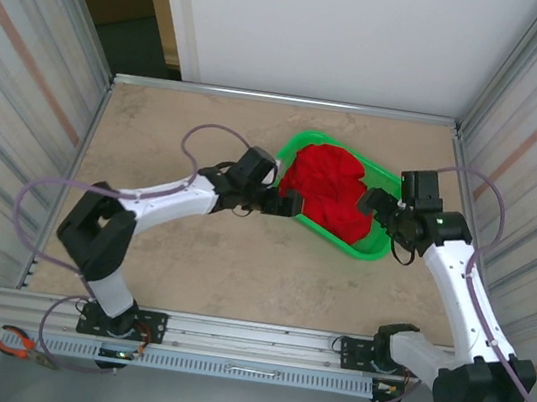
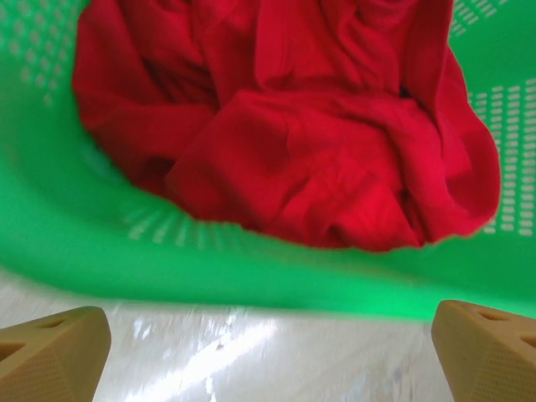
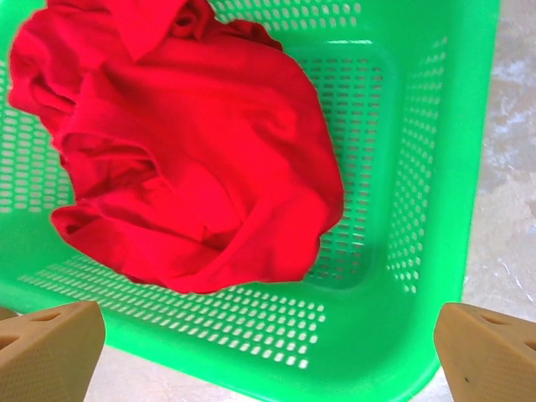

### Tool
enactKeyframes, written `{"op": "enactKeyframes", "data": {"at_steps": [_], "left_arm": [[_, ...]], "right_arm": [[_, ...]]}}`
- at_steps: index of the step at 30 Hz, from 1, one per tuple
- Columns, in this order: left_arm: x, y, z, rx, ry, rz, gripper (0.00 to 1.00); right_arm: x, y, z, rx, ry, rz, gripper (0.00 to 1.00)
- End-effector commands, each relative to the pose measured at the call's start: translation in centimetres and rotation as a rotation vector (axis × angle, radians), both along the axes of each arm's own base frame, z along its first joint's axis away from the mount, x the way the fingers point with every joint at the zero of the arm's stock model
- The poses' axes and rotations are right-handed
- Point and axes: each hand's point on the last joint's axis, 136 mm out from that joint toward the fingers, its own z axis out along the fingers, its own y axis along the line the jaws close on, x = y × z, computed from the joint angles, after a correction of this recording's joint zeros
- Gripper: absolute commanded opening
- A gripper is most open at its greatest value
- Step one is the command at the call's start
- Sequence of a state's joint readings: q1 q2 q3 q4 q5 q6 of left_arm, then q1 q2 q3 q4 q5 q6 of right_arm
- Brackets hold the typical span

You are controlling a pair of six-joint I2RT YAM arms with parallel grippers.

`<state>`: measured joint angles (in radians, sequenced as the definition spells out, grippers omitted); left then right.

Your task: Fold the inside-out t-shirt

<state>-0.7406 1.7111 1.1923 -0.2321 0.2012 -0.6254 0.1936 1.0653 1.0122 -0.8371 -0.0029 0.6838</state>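
Notes shirt [image 1: 325,194] heaped inside basket [image 1: 368,248] on desk [image 1: 189,260]. Records left gripper [image 1: 285,204] and right gripper [image 1: 378,200] spread wide, empty, flanking basket. Flags risk: pinching mesh with cloth, lifting or tipping basket.

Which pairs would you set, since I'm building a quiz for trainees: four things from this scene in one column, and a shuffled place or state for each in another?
Things:
1. t-shirt
2. basket
3. left gripper
4. right gripper

Place or state:
A. open, at the basket's right side
B. green mesh, standing on the table
C. open, at the basket's left side
D. red, crumpled inside the basket

Pairs: 1-D, 2-B, 3-C, 4-A
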Motion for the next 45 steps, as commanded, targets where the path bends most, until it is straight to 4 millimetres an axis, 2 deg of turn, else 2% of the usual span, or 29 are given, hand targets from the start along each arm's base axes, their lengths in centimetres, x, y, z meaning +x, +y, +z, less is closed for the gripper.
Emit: {"op": "enactKeyframes", "data": {"at_steps": [1,5,7,8,10,11,13,15,16,18,20,22,26,31,34,35,37,40,45], "left_arm": [[2.9,-3.0,2.0,-0.059,-0.071,-0.03,0.99],[6.4,-7.2,2.2,-0.104,-0.086,-0.065,0.99],[8.1,-9.8,3.5,-0.158,-0.099,-0.088,0.99],[8.8,-11.4,2.9,-0.171,-0.084,-0.104,0.99],[9.8,-13.9,3.9,-0.208,-0.09,-0.137,0.99],[10.1,-14.7,4.8,-0.223,-0.099,-0.155,0.99],[10.3,-14.9,6.7,-0.24,-0.128,-0.168,0.99],[10.2,-13.3,9.0,-0.244,-0.172,-0.164,0.99],[10.0,-12.2,9.3,-0.235,-0.181,-0.153,0.99],[9.4,-8.8,11.3,-0.238,-0.208,-0.11,0.99],[8.4,-4.8,11.9,-0.247,-0.212,-0.053,0.99],[7.0,-1.1,11.9,-0.255,-0.216,0.009,0.99],[3.5,5.5,10.0,-0.233,-0.215,0.118,0.99],[-0.3,10.8,7.9,-0.244,-0.205,0.228,0.99],[-1.7,12.5,7.5,-0.285,-0.212,0.267,0.99],[-2.0,13.0,7.4,-0.3,-0.215,0.28,0.99],[-2.3,14.1,6.9,-0.32,-0.2,0.311,0.99],[-2.6,15.4,6.7,-0.361,-0.168,0.333,0.99],[-2.8,17.0,7.2,-0.384,-0.151,0.335,0.99]], "right_arm": [[-1.0,-0.4,0.8,0.019,-0.036,0.005,0.99],[-2.7,-1.1,1.9,0.041,-0.073,-0.022,0.99],[-3.3,-1.3,2.1,0.046,-0.081,-0.028,0.99],[-3.4,-1.4,2.1,0.046,-0.083,-0.031,0.99],[-3.4,-1.4,2.1,0.046,-0.082,-0.028,0.99],[-3.3,-1.3,2.1,0.049,-0.079,-0.024,0.99],[-2.9,-0.9,2.1,0.057,-0.071,-0.007,0.99],[-2.3,-0.3,2.2,0.066,-0.064,0.018,0.99],[-1.9,0.1,2.3,0.065,-0.066,0.031,0.99],[-0.9,1.2,2.8,0.057,-0.084,0.065,0.99],[0.8,3.0,2.3,0.034,-0.062,0.104,0.99],[2.7,4.9,2.2,0.011,-0.045,0.14,0.99],[7.0,9.6,1.5,-0.054,-0.009,0.214,1.0],[12.6,15.4,-0.9,-0.079,0.065,0.27,0.99],[15.2,17.6,-3.4,-0.161,0.123,0.257,0.97],[16.1,17.6,-3.1,-0.197,0.114,0.224,0.97],[17.4,16.9,-4.4,-0.328,0.123,0.141,0.98],[19.3,15.2,-5.2,-0.466,0.11,0.037,0.98],[22.0,12.0,-5.9,-0.567,0.097,-0.104,0.99]]}}
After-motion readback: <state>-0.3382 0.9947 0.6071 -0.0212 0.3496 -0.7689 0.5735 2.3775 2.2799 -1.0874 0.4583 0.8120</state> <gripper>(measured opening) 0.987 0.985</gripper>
